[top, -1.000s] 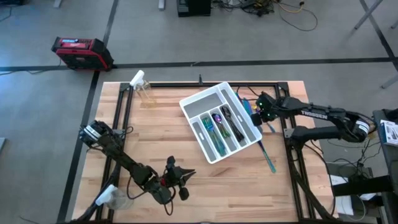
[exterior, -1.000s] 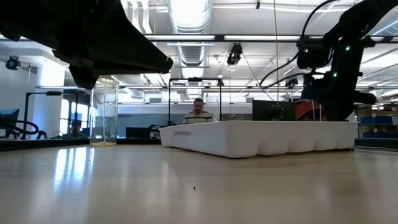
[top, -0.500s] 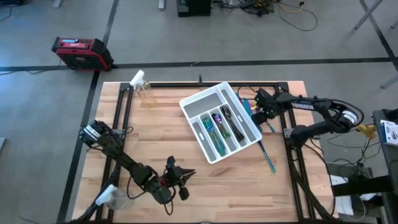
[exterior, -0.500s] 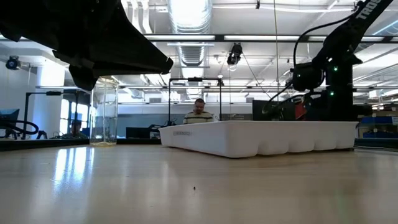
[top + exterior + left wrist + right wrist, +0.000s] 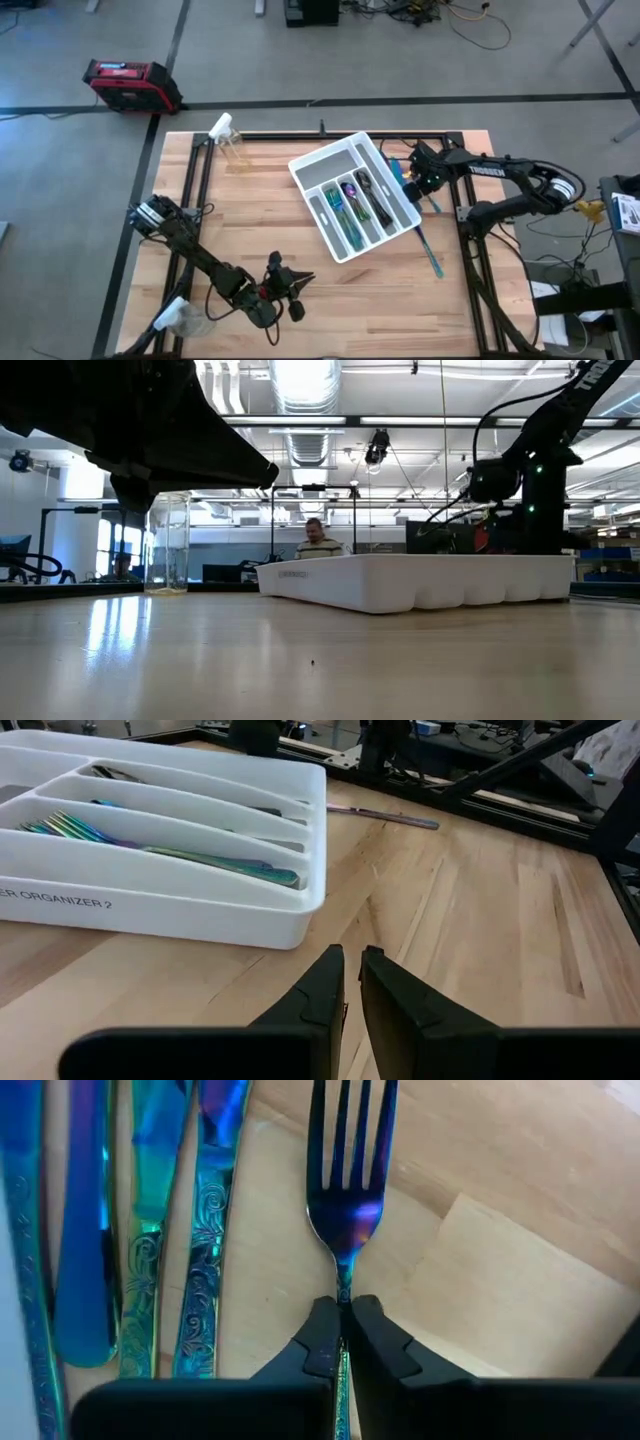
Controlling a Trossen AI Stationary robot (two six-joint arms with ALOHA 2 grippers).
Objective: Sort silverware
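Table's wooden top (image 5: 250,240) is carrying the white tray (image 5: 322,163); right hand (image 5: 342,1348) is pinching a fork (image 5: 347,1200) beside it, left hand (image 5: 350,992) is sitting closed.

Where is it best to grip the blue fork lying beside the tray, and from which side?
At its narrow neck, just below the tines, coming from above. The fork lies flat on the wood, so only its thin sides offer grip. The right gripper is already shut there.

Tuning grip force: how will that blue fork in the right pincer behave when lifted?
Likely stiff: the fork looks like thin solid metal. Probably slippery, since its surface is glossy and the right pincer pinches only the narrow neck. It may swivel, the tined head hanging beyond the fingers.
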